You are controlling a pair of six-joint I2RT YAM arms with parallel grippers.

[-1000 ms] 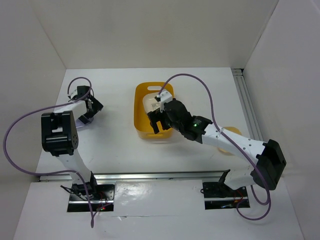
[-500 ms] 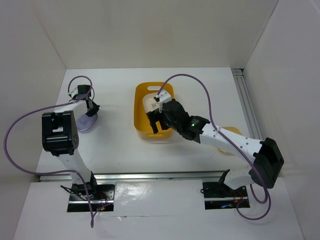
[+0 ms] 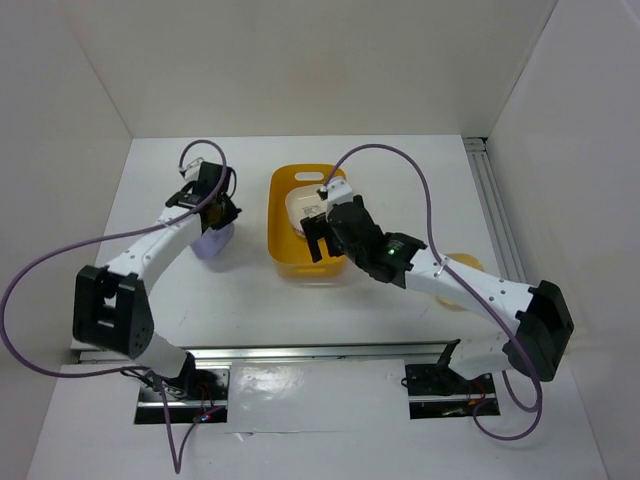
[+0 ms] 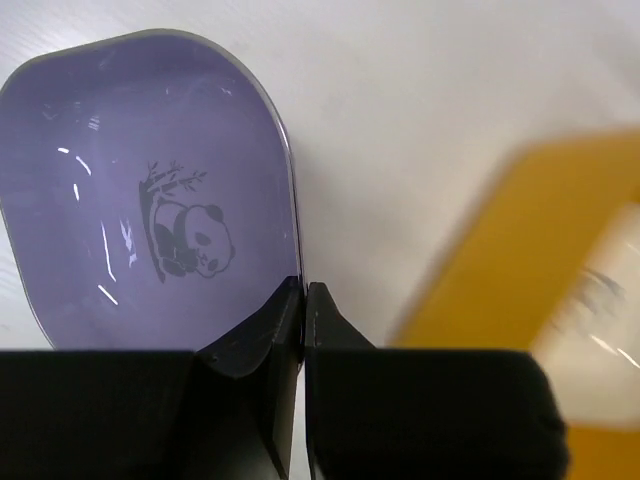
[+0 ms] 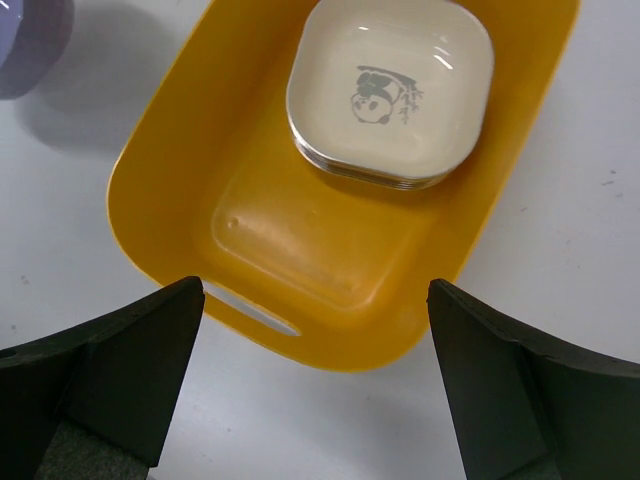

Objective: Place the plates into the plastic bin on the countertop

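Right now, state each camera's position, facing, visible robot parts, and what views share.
Top external: above and behind the bases, facing down on the countertop; whole arms, left gripper, right gripper.
Left wrist: faces down past shut fingers pinching the purple plate.
Right wrist: faces down into the plastic bin; open fingers at bottom corners.
Shared: purple plate and bin, all three.
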